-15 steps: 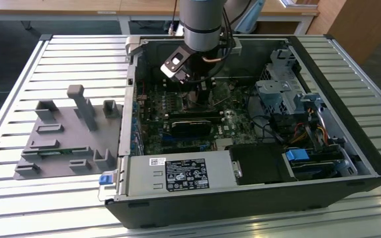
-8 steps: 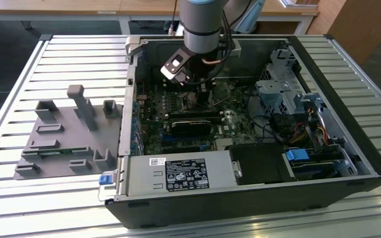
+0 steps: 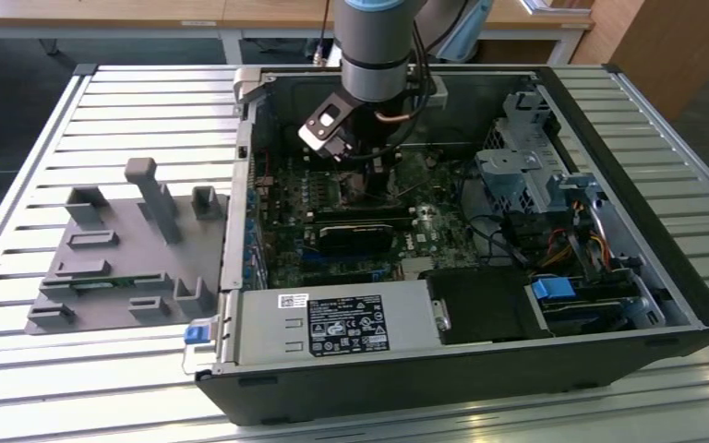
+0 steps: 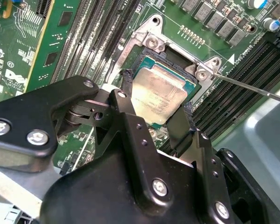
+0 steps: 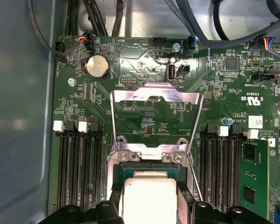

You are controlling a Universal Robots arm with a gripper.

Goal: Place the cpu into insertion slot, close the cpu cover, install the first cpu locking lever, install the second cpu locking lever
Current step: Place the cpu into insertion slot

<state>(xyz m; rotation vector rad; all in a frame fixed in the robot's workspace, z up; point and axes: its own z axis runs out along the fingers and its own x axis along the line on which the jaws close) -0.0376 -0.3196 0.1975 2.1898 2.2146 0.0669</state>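
Item: my black two-fingered gripper (image 4: 157, 100), toward the exterior view's 12 o'clock inside the open black computer case (image 3: 453, 392), pinching the pale silvery square cpu (image 4: 161, 93) by opposite edges, apparently to seat it level in the metal-rimmed insertion slot (image 4: 144, 39), with the silvery-framed cpu cover (image 5: 130, 95) swung clear.

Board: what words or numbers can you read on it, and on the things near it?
Little can be read for sure.
The label on the power supply: print too small to read.
The cpu: faint print on its top, too faint to read.
The board: the UL mark; other tiny white letters, too small to read.
The sticker on the board: too small to read.
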